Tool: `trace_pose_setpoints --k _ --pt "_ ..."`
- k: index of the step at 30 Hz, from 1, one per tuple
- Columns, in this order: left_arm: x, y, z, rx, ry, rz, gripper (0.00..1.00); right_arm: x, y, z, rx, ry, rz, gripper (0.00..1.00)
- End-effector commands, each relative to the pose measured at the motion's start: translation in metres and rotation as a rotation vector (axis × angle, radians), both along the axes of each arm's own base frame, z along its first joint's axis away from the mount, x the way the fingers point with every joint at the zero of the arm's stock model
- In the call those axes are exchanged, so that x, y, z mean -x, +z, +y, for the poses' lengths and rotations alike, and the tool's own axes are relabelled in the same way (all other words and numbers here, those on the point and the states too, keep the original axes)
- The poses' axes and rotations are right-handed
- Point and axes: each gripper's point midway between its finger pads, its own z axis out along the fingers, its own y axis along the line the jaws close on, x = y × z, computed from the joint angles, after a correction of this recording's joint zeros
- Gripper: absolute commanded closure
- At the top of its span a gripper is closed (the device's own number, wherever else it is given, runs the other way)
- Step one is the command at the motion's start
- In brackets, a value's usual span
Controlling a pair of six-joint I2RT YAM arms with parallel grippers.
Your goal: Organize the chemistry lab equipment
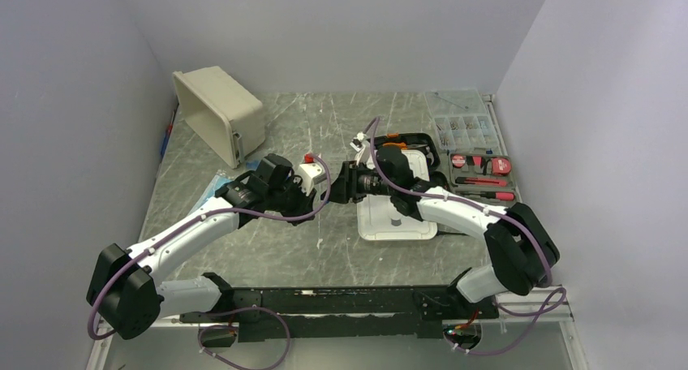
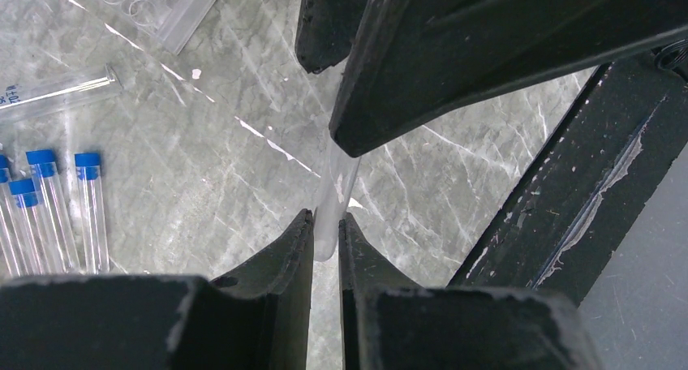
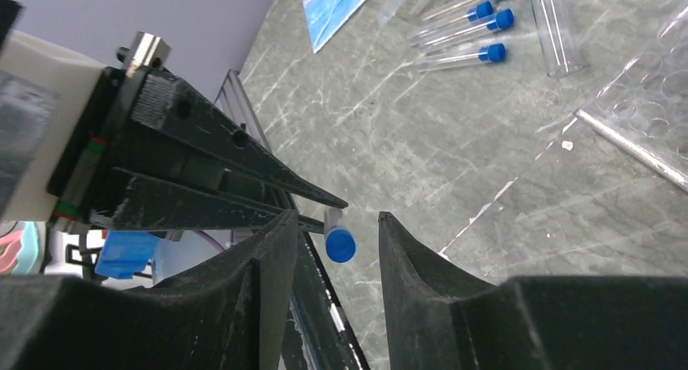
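Observation:
A clear tube (image 2: 331, 200) with a blue cap (image 3: 340, 245) hangs above the table. My left gripper (image 2: 327, 217) is shut on its round bottom end. In the top view the two grippers meet tip to tip at mid-table, left gripper (image 1: 323, 195) facing right gripper (image 1: 341, 183). My right gripper (image 3: 337, 217) is open, and the capped end sits between its fingers without touching either. Several loose blue-capped tubes (image 3: 462, 23) lie on the table (image 2: 47, 212). Beside them lie a wider clear tube (image 2: 57, 90) and a clear perforated rack (image 3: 653, 102).
A light-blue packet (image 3: 337, 1) lies beyond the loose tubes. A beige bin (image 1: 219, 110) lies tipped at the back left. At the back right are a black tool case (image 1: 470, 171) and a clear parts box (image 1: 462, 126). A white tray (image 1: 397, 221) sits under the right arm.

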Motion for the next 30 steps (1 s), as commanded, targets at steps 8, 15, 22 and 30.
trace_pose_setpoints --k 8,15,22,30 --pt "-0.005 0.010 -0.005 0.029 -0.002 -0.044 0.94 -0.003 0.010 0.013 0.008 0.027 -0.064 0.63" --pt "-0.005 0.009 -0.005 0.028 0.003 -0.035 0.93 0.000 0.006 0.018 0.038 0.047 -0.066 0.68" --pt "-0.007 0.009 -0.003 0.020 0.023 -0.043 0.93 0.002 0.001 0.020 0.053 0.059 -0.058 0.73" --pt "-0.008 0.008 -0.002 0.017 0.025 -0.040 0.92 0.000 -0.001 0.020 0.065 0.041 -0.067 0.86"
